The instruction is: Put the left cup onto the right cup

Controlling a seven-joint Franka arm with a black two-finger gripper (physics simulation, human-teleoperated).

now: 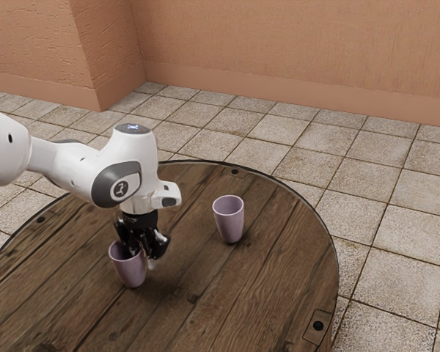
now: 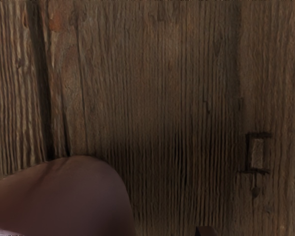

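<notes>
Left cup [image 1: 128, 270] pinched at rim by hand [image 1: 141, 248]; right cup [image 1: 228, 216] well apart on wooden table [image 1: 242, 301].

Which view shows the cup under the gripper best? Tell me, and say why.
The exterior view: the cup shows nearly whole and upright on the wooden table, with the gripper at its rim. The wrist view gives a blurred mauve stretch of the cup against the planks.

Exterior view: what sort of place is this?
Likely a rendered room or patio rather than a lab: beige square floor tiles, rough terracotta plaster walls, and a round plank table holding the left cup and right cup, both mauve.
</notes>
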